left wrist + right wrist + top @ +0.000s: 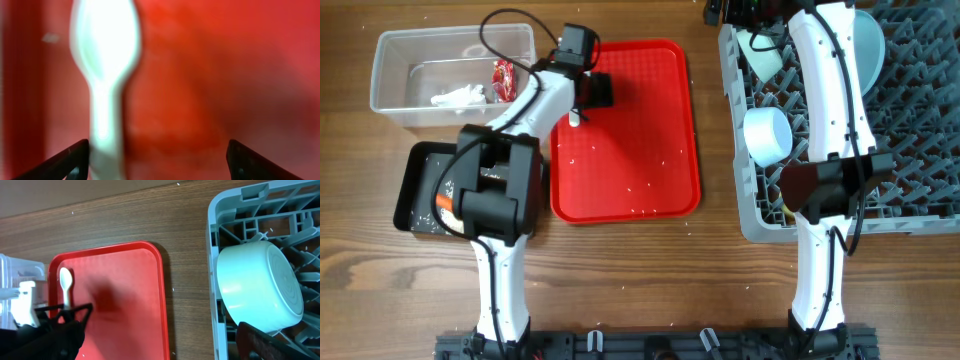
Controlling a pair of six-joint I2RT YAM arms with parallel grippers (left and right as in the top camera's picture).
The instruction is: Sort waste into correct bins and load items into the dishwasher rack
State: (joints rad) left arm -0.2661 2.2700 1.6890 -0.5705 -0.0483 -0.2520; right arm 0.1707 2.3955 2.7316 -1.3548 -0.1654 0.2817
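1. The left gripper (159,160) hangs low over the flat red plastic tray (210,75) with its jaws spread wide. The white plastic spoon (105,60) lies on the tray between them, its handle just beside one dark finger (70,161). Whether that finger touches the handle cannot be told.
2. The right gripper (165,330) is over the far end of the large grey plastic grid rack (214,235). Its jaws look well apart and nothing is between them.
3. The left wrist view is badly blurred: the spoon is a white smear and only the fingertips show. In the right wrist view one finger merges with a dark shape at the lower left. From overhead, the right gripper is cut off by the top edge.
4. A small pale blue bowl (260,287) lies tilted in the rack. A second such bowl (760,50) and a round pale blue plate (868,45) are partly hidden behind the right arm.
5. The clear plastic tub (390,100) holds a white tissue wad (458,97) and a crumpled red foil wrapper (503,80).
6. The shallow black tray (415,165) is half covered by the left arm, with an orange carrot (445,200) showing at its edge.
7. White rice grains (640,188) are scattered on the red tray.
8. Everything rests on a brown wooden table (650,280).
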